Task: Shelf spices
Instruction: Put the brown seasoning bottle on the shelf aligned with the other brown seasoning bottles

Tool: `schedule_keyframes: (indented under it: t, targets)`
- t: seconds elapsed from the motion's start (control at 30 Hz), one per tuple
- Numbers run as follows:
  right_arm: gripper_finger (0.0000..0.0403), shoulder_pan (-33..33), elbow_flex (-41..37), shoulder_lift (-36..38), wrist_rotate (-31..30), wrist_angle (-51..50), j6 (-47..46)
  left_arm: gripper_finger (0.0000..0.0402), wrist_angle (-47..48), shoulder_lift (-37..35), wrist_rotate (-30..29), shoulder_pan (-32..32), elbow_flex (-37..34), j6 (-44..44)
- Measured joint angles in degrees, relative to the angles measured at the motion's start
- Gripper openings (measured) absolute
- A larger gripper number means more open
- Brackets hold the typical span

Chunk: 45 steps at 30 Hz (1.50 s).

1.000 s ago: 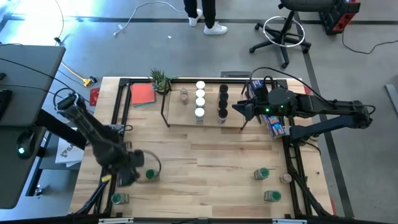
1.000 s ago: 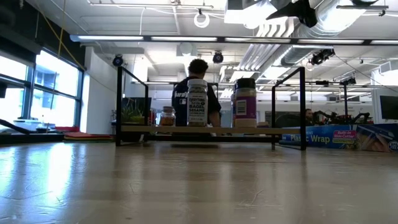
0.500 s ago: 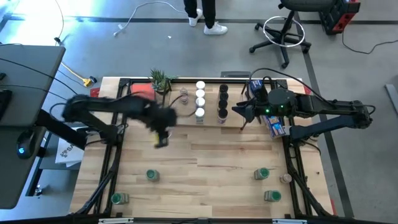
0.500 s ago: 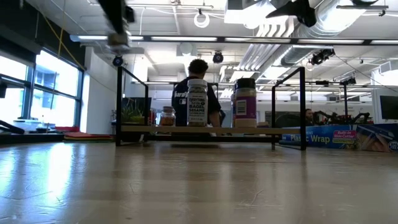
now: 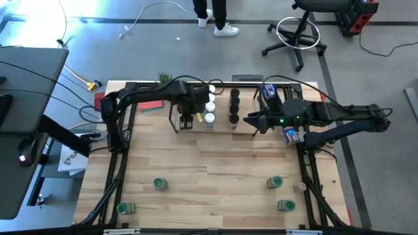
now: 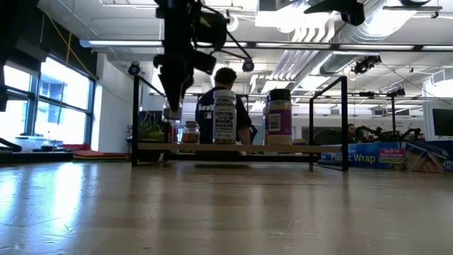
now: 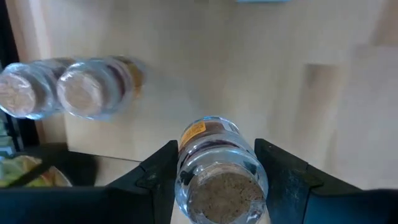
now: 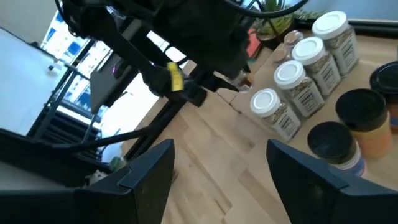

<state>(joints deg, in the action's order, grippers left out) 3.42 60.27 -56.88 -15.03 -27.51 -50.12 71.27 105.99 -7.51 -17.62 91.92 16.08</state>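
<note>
The shelf (image 5: 219,125) is a light-wood rack at the table's far side. It carries white-lidded jars (image 5: 210,104), black-lidded jars (image 5: 234,104) and cork-lidded jars (image 7: 81,93). My left gripper (image 5: 186,119) hangs over the shelf's left end, shut on a clear cork-lidded spice jar (image 7: 217,180). My right gripper (image 5: 250,121) is open and hovers by the shelf's right end, touching nothing. Other jars rest on the table toward its near edge: green-lidded ones (image 5: 160,184) (image 5: 275,182) (image 5: 124,208) and a small brownish one (image 5: 300,187). My left gripper pinches the jar's glass body (image 7: 186,163) between its two fingers (image 7: 158,177), just below the cork lid. It comes from above, pointing down. The jar is upright and lifted clear, above the shelf's board (image 6: 152,146).
A long blue printed box (image 5: 281,114) lies under my right arm by the shelf's right end. A red pad (image 5: 150,99) and a small plant (image 5: 168,83) are at the far left corner. A person sits beyond the shelf (image 6: 225,99). The table's middle (image 5: 215,163) is bare wood.
My left gripper has swept from the table's near left, beside a green-lidded jar, up and toward the far edge, arriving over the shelf's left end. The green-lidded jars on the table have stayed put.
</note>
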Motion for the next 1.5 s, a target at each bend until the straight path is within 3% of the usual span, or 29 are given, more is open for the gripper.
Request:
schedule_keyframes:
  t: [0.37,0.87,1.3,1.5]
  targets:
    - [0.0249,1.57,0.0,0.02,-3.19,-0.02,0.16,0.0191,-3.51,2.94,-0.11,-3.83,0.0,6.67]
    - [0.0249,1.57,0.0,0.02,-3.23,-0.17,1.74,0.0206,-8.3,3.11,1.17,-3.75,-0.22,12.09]
    - [0.0249,1.57,0.0,0.02,-3.23,-0.28,2.2,0.0232,-8.41,3.11,0.31,-3.9,-0.22,11.5]
    - [0.0249,1.69,1.35,0.93,-2.13,-1.71,2.46,0.0232,-4.7,2.07,-0.35,-3.63,1.43,5.92]
